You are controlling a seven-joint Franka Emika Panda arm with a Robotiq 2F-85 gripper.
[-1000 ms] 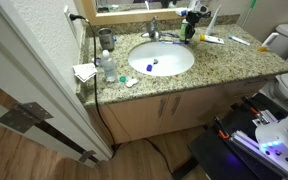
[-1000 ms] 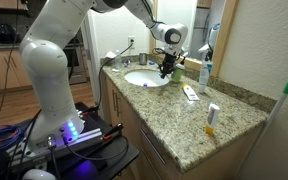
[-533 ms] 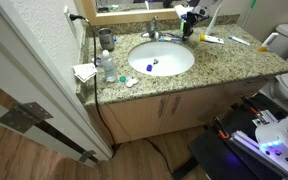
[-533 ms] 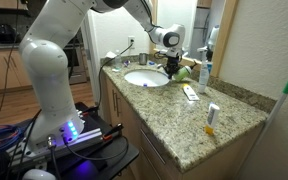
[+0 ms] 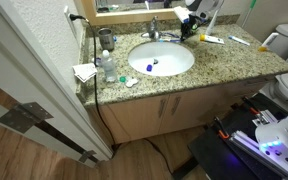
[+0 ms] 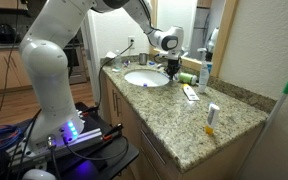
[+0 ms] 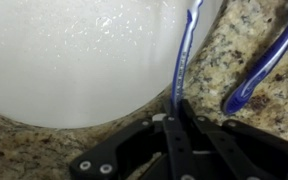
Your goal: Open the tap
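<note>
The tap [image 5: 154, 32], small and chrome, stands at the back rim of the white basin [image 5: 134, 52]; its lever looks down. My gripper [image 5: 191, 22] hovers over the counter just beside the tap, at the basin's back edge [image 6: 171, 69]. In the wrist view the fingers [image 7: 181, 105] are shut on a thin blue toothbrush [image 7: 187, 50] that reaches out over the white basin [image 7: 74, 60]. A second blue toothbrush [image 7: 269, 65] lies on the granite close by. In an exterior view the gripper is beside the tap.
A clear bottle [image 5: 106, 66], a cup [image 5: 106, 40] and tissue sit at one end of the counter. A toothpaste tube [image 5: 212, 39] lies at the other end of the counter. Small items lie in the basin [image 5: 152, 66]. A tube [image 6: 189, 93] and a small bottle [image 6: 212, 115] lie on the granite.
My gripper has shifted a little toward the back wall and downward, still shut on the blue toothbrush. The green bottle near it now lies on its side. Nothing else moved.
</note>
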